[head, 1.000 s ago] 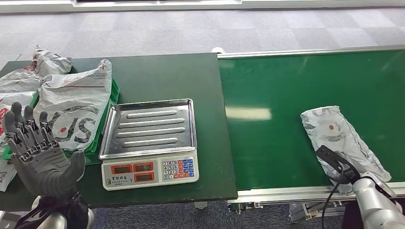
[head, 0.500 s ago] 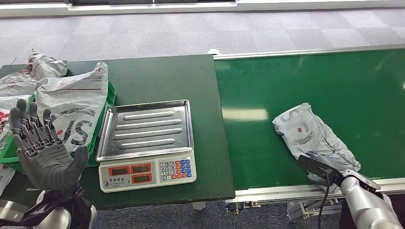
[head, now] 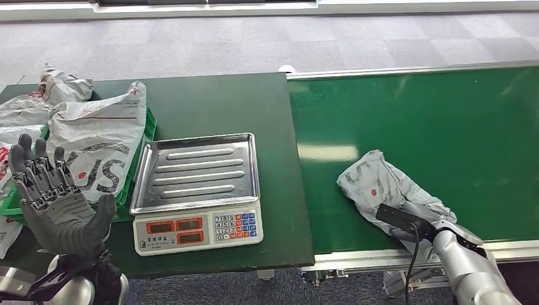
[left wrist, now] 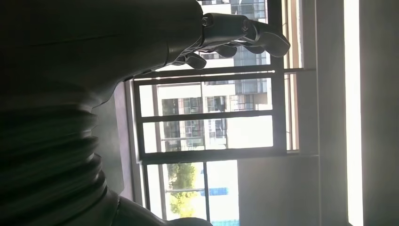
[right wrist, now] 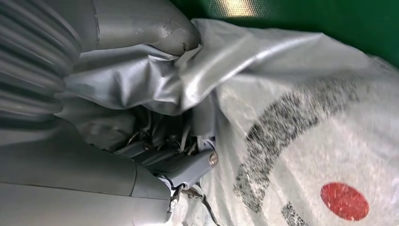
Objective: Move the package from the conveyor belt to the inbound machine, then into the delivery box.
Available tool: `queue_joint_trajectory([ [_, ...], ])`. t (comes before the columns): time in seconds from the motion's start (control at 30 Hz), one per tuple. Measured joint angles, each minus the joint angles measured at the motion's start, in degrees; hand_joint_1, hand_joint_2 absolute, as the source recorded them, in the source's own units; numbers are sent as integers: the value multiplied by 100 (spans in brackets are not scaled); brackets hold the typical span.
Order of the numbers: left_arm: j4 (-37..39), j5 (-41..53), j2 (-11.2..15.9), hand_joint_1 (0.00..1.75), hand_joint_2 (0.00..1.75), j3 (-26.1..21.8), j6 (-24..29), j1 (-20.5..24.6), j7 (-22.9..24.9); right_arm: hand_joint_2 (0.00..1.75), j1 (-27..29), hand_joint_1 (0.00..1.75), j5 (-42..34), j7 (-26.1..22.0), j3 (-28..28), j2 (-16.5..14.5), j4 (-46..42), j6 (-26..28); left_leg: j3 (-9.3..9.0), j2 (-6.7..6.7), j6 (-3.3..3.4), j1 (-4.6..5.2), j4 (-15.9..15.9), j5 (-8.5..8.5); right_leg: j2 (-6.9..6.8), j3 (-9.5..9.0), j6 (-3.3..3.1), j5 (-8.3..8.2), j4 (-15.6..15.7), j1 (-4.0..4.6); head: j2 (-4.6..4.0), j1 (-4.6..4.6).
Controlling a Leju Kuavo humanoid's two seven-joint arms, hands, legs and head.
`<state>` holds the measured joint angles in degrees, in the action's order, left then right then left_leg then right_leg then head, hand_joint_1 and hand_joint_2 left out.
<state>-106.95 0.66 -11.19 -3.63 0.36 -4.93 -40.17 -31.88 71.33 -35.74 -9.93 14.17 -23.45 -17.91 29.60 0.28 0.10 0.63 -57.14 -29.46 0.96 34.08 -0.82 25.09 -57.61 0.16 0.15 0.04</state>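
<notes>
Grey package [head: 388, 190] lying on the green conveyor belt [head: 445, 121], lower right of frame, gripped by the right hand [right wrist: 155, 155], thumb pressed into the wrap. Left hand [head: 54, 203] raised lower left, fingers spread. Scale [head: 197, 190] centre, on the dark table [head: 222, 101]; bags [head: 95, 140] heaped in the green bin [head: 145, 143] at left.

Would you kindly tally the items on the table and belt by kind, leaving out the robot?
Grey packages on the conveyor belt: 1
Weighing scales: 1
Green delivery boxes: 1
Packages piled in or around that box: at least 2, exact number unclear
Total: at least 5
</notes>
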Motion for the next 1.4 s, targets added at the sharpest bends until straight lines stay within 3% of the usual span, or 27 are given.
queue_joint_trajectory([
  [0.3, 4, -17, 26, 0, 175, 2, 27, 0, 0, 175, 51, 175, -163, 146, 174, -73, -10, 172, -18, -18, 2, 3, -1, 2, -10, 0, 1, 1, 0, -3, 0, 0],
  [0.43, 2, -20, 28, 0, 175, 4, 64, -3, 0, 175, 100, 175, -421, 210, 268, -107, -91, 538, 17, -21, 2, 5, 0, 2, -15, 0, 2, 1, 0, -6, 0, 1],
  [0.57, -48, -18, 28, 0, 175, 4, 108, -68, 0, 175, 133, 175, -912, 439, 284, -212, -446, 1694, 34, -17, 2, 7, 0, 2, -13, 8, 3, 1, 0, -9, 0, 1],
  [0.7, -109, -18, 27, 0, 175, 15, 109, -132, 0, 175, 121, 175, -1190, 1294, 256, -308, -1417, 3085, 7, -26, 4, 8, -2, 11, -19, 18, 3, 0, -1, -8, 0, 0],
  [0.8, -95, -18, 26, 0, 175, 30, 109, -114, 0, 175, -37, 175, -1124, 1871, 238, -324, -2099, 3479, 3, -29, 3, 8, -2, 15, -24, 21, 2, -1, -2, -8, 0, 0],
  [1.23, 87, -18, 25, 0, 175, 144, 110, 77, 0, 175, -573, 175, -779, 2397, 235, -342, -2631, 3860, 9, -32, 3, 9, -2, 15, -29, 20, 3, -1, -2, -9, 0, 1],
  [1.3, 121, -18, 24, 0, 175, 154, 105, 122, 0, 175, -667, 175, -736, 2193, 279, -392, -2560, 3456, 35, -28, 3, 8, 0, 13, -25, 20, 2, -1, -3, -9, 0, 2],
  [1.4, 238, -14, 19, 0, 175, 168, 42, 273, 1, 175, -883, 175, -839, 1184, 557, -654, -2340, 2455, 43, 6, 0, 5, 2, 10, 8, 26, -1, -3, -3, -7, 0, 0],
])
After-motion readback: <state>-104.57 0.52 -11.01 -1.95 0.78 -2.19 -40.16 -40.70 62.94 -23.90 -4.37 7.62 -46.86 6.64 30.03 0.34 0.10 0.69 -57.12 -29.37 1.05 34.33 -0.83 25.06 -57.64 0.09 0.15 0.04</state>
